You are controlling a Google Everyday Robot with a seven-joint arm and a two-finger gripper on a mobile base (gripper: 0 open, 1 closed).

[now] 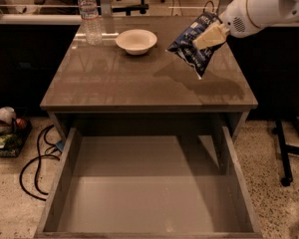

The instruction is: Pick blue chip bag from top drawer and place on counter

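Observation:
The blue chip bag (193,45) hangs tilted in the air above the right part of the counter (114,83), its lower corner pointing down. My gripper (209,35) reaches in from the upper right on a white arm and is shut on the bag's upper middle with tan fingers (211,34). The bag casts a shadow on the glossy top below it. The top drawer (139,193) is pulled fully out at the front and holds nothing.
A white bowl (136,40) and a clear water bottle (90,15) stand at the back of the counter. Black cables (35,168) and a basket of items (5,131) lie on the floor at left. A black stand's leg (284,148) is at right.

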